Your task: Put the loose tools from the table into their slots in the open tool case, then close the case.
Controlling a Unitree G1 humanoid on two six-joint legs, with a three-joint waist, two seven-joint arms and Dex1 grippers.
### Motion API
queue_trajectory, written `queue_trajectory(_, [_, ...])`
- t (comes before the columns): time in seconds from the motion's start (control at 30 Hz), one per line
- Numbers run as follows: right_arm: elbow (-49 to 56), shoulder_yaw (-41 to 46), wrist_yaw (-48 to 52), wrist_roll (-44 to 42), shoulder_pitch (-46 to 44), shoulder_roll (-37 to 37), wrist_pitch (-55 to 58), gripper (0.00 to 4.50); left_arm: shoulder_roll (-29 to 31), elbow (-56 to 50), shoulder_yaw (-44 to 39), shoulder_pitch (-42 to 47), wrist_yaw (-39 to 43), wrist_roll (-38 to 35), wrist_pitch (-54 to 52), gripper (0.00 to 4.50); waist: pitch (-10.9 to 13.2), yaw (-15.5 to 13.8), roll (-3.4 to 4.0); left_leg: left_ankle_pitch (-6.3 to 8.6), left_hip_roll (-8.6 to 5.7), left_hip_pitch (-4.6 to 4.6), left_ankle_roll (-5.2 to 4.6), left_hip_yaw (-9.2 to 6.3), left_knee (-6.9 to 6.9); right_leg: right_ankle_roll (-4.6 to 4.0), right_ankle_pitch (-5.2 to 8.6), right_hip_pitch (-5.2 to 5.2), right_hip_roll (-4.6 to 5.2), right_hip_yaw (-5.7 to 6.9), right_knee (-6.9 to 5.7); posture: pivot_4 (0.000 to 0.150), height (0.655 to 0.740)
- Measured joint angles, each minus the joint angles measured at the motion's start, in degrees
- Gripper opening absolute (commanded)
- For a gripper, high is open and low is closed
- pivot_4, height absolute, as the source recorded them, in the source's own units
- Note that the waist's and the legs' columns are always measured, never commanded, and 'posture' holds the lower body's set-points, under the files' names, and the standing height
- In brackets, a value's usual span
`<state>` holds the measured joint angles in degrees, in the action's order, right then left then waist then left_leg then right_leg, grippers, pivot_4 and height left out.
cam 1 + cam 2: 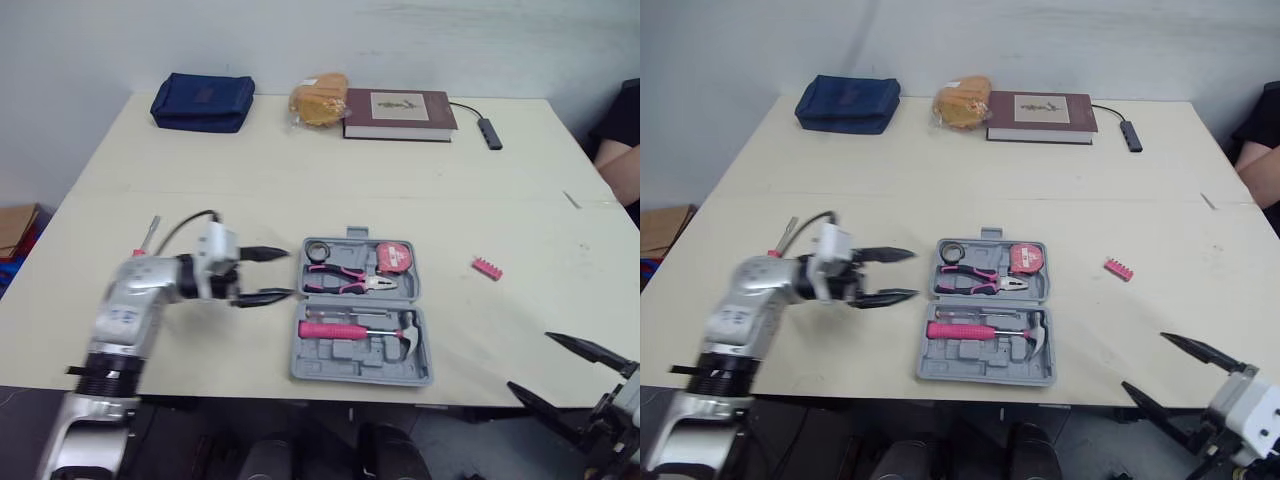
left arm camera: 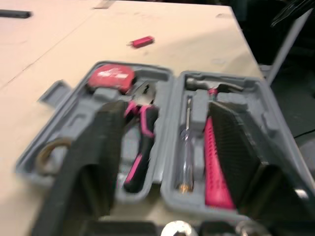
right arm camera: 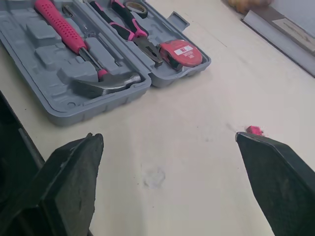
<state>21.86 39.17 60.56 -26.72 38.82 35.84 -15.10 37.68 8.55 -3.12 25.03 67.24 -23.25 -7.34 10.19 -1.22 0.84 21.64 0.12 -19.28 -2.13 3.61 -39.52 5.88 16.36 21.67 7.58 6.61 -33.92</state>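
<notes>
Left arm (image 1: pixel 130 310), lower left of frame: silver-grey casing, black ribbed collar, white wrist block (image 1: pixel 216 246), black cable (image 1: pixel 185 221) looped above. Left gripper (image 1: pixel 290 272): black tapered fingers (image 1: pixel 262 254). Right gripper (image 1: pixel 529 361), lower right: likewise black, white housing.

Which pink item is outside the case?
The small pink bit strip on the table, right of the case; the hammer, pliers and tape measure sit in slots.

The tool case (image 1: pixel 345 358) is matt grey plastic, the hammer head (image 3: pixel 110 83) shiny metal, the table (image 1: pixel 300 170) smooth and matt.
</notes>
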Motion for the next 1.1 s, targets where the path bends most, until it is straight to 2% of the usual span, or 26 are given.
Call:
queue_trajectory(0.13, [-5.6,3.6,2.0,-0.5,0.6,0.3,-2.4,4.50,5.9,10.1,-10.8,-1.7,-5.2,1.2,5.5,4.43,0.3,0.0,-0.16,-0.06,0.01,0.06,0.05,0.00,0.35,-0.04,0.02,0.11,0.00,0.00,0.02,0.150,0.7400])
queue_trajectory(0.23, [-13.3,6.1,4.5,-0.5,0.3,0.9,-5.7,4.50,10.3,15.3,-18.5,-7.7,-5.5,0.7,9.0,4.43,0.4,0.0,0.00,0.05,-0.01,0.02,0.08,0.11,0.46,-0.07,0.04,0.18,0.02,-0.06,0.09,0.150,0.7400])
queue_trajectory(0.4, [-21.4,8.3,5.4,-1.2,-2.7,2.6,-8.5,4.50,12.7,22.3,-23.7,-12.3,-6.4,-0.6,8.3,4.43,0.5,-0.2,-0.09,0.11,-0.08,-0.01,0.05,0.10,0.46,-0.06,0.04,0.20,0.09,-0.06,0.15,0.150,0.7400])
queue_trajectory(0.43, [-24.7,9.0,6.0,-1.2,-3.2,4.0,-9.9,4.50,15.2,26.3,-25.9,-14.8,-7.6,-0.1,9.7,4.43,0.6,0.0,-0.14,0.14,-0.06,0.00,0.08,0.13,0.52,-0.07,0.04,0.25,0.07,-0.07,0.16,0.150,0.7400])
queue_trajectory(0.6, [-36.5,12.6,6.4,-0.4,-3.4,4.5,-14.5,4.50,20.5,40.5,-33.4,-17.0,-16.2,1.1,13.8,4.43,0.7,0.2,-0.14,0.30,-0.02,0.04,0.38,0.31,0.63,-0.09,0.07,0.32,0.08,-0.10,0.13,0.150,0.7400])
queue_trajectory(0.73, [-42.6,13.4,2.2,-0.2,-6.1,3.6,-17.4,4.50,21.2,48.7,-34.3,-17.0,-23.5,2.2,13.2,4.43,0.7,0.0,-0.13,0.19,-0.01,0.07,0.52,0.35,0.63,-0.06,0.05,0.43,0.12,-0.18,-0.08,0.150,0.7400])
queue_trajectory(0.93, [-41.5,12.6,1.4,-0.5,-5.3,1.7,-18.5,4.50,20.7,45.8,-33.1,-15.5,-21.0,2.0,12.4,4.43,0.7,-0.1,-0.13,0.14,0.01,0.04,0.61,0.50,0.64,-0.12,0.08,0.62,0.11,-0.34,-0.28,0.150,0.7400])
queue_trajectory(1.1, [-29.1,7.2,0.4,-3.5,-5.9,0.2,-13.1,4.50,16.9,35.4,-29.6,-12.0,-17.3,0.5,9.8,4.43,0.6,0.1,-0.12,0.09,0.01,0.04,0.66,0.68,0.59,-0.12,0.08,0.77,0.10,-0.53,-0.52,0.150,0.7400])
